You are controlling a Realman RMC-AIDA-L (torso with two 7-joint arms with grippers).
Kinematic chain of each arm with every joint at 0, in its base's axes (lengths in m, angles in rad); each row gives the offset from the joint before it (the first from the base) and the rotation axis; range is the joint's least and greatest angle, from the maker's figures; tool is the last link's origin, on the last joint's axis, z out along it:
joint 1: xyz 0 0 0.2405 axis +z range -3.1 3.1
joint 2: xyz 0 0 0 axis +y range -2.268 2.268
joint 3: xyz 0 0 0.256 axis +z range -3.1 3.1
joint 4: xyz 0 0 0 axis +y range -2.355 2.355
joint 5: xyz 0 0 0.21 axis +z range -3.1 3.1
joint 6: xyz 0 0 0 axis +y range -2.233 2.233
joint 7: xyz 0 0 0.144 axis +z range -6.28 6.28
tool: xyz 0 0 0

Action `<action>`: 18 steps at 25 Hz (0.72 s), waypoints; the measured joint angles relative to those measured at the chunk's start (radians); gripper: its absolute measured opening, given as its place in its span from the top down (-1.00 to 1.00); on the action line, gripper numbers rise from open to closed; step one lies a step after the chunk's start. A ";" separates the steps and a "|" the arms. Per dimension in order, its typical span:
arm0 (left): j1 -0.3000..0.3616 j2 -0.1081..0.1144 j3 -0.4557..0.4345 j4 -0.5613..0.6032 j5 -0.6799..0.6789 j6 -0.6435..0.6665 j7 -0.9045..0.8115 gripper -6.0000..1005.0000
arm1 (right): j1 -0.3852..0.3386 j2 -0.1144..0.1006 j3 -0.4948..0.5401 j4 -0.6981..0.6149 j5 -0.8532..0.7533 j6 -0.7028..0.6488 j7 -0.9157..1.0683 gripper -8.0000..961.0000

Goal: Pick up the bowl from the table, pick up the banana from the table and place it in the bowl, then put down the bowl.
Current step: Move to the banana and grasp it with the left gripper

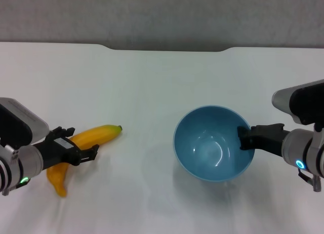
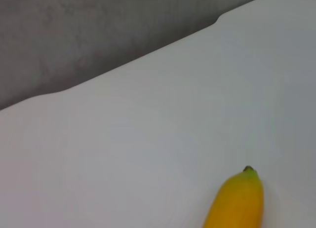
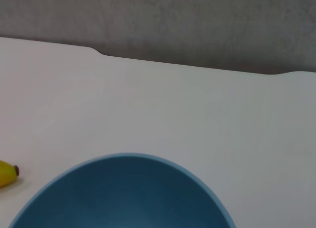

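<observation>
The light-blue bowl [image 1: 212,143] is right of centre on the white table [image 1: 152,77]. My right gripper [image 1: 244,138] is shut on its right rim, one finger inside and one outside. The bowl's inside also fills the near part of the right wrist view [image 3: 123,193]. The yellow banana [image 1: 98,134] lies at the left, with its dark tip towards the bowl. My left gripper [image 1: 76,144] is open around its middle, one finger on each side. The banana's tip end shows in the left wrist view [image 2: 237,203] and at the edge of the right wrist view [image 3: 6,172].
The table's far edge has a shallow notch [image 1: 167,48], with a grey wall [image 1: 162,16] behind it. Bare white tabletop lies between the banana and the bowl.
</observation>
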 joint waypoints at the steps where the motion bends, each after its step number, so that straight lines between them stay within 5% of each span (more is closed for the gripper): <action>1: -0.001 0.000 0.000 0.003 0.001 0.000 0.000 -0.68 | 0.000 0.000 0.000 0.000 0.000 0.000 -0.001 0.91; 18: -0.011 -0.003 0.004 0.021 0.026 0.061 -0.009 -0.65 | -0.003 0.000 -0.004 0.000 0.000 -0.003 -0.002 0.91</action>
